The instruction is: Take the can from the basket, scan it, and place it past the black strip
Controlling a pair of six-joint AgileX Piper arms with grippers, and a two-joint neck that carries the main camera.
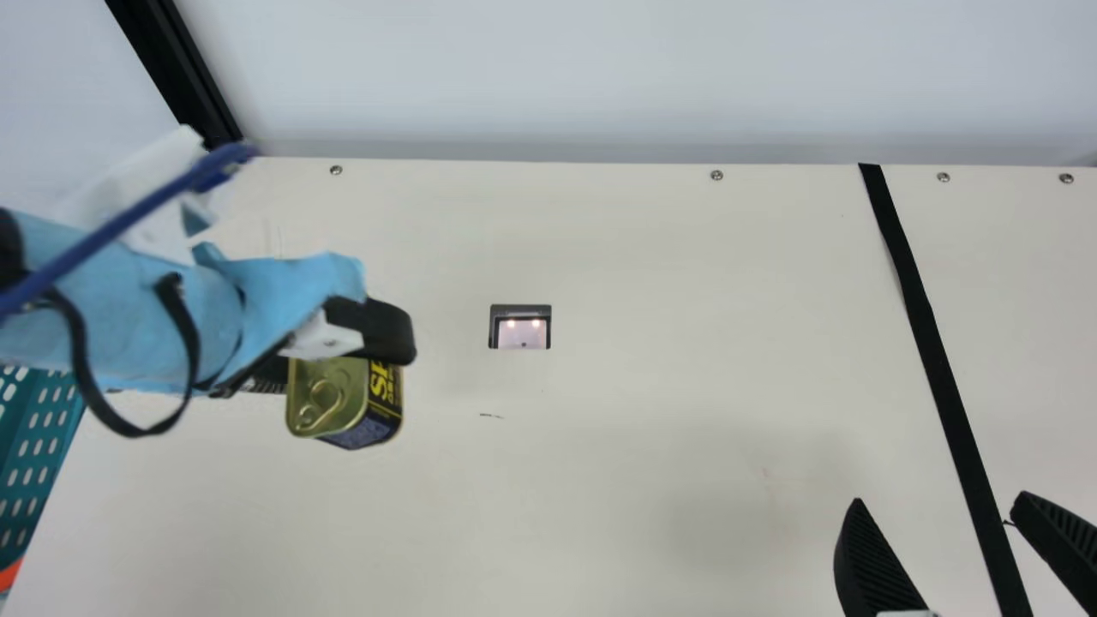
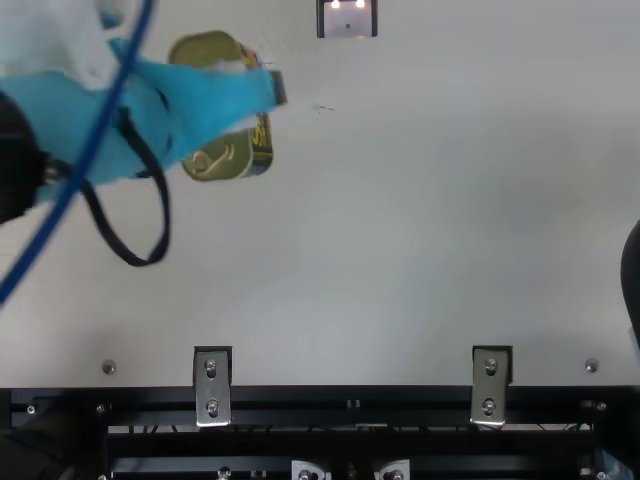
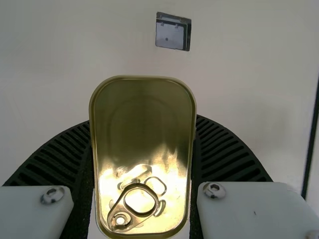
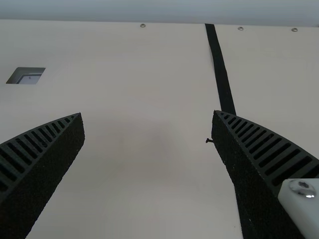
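Gold-coloured metal made up the lid and rim of the rounded, boxy can [image 1: 330, 398], its side wrapped in a dark label with yellow lettering. It was in the left gripper [image 3: 143, 122], whose black ribbed fingers pressed its two long side walls, above the cream table [image 1: 600, 480] between the teal perforated plastic basket [image 1: 34, 435] and the dark-framed scanner window [image 1: 520, 334]. The right gripper [image 4: 148, 113] stood open, with nothing between its fingers, near the flat black strip [image 1: 930, 360].

The can looked stiff and, if full, fairly heavy for its size, unlikely to crush under a firm squeeze. Its smooth walls could have slipped or pivoted under a lopsided grip, so broad contact on those opposite sides, near mid-length, seemed the soundest hold. The thin pull ring on the lid was a poor place to grab, being liable to lift or snag.
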